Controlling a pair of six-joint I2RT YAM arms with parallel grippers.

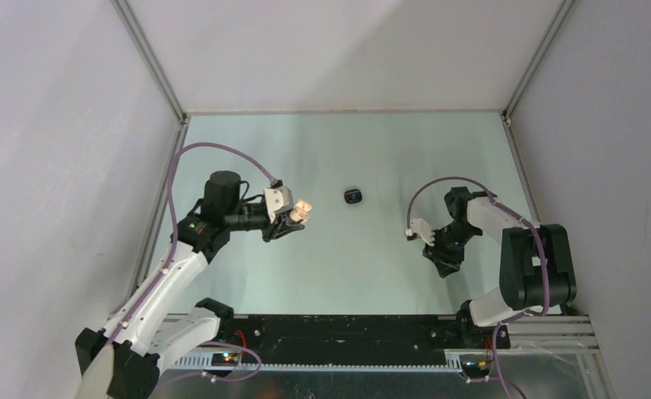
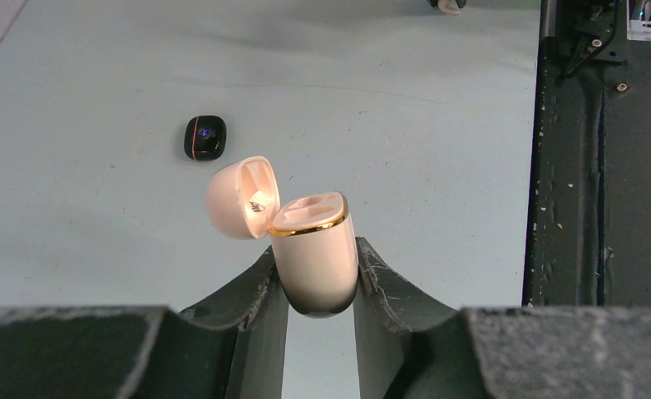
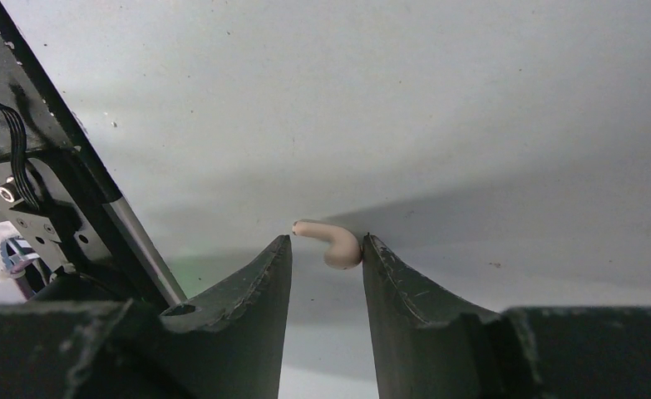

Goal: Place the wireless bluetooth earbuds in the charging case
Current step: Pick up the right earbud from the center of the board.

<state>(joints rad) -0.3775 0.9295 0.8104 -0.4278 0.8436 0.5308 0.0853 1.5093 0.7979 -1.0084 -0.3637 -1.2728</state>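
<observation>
The beige charging case (image 2: 315, 262) is held tilted well over in the air, with my left gripper (image 2: 313, 251) shut on its lower body. Its lid (image 2: 240, 199) is flipped open to the left, showing a gold rim and empty wells. From above, the case (image 1: 302, 208) sticks out of the left gripper (image 1: 293, 216) over the table's left half. A cream-white earbud (image 3: 338, 247) lies on the table between the tips of my right gripper (image 3: 325, 241), its body against the right finger (image 3: 388, 274). A sliver of space shows beside the left finger. The right gripper (image 1: 446, 263) points down at the table's right side.
A small black rounded piece (image 2: 204, 137) with a gold line and a blue glint lies on the table (image 1: 338, 274) beyond the case, and from above this black piece (image 1: 353, 196) is mid-table. A black rail (image 1: 347, 332) runs along the near edge. Walls enclose the other three sides.
</observation>
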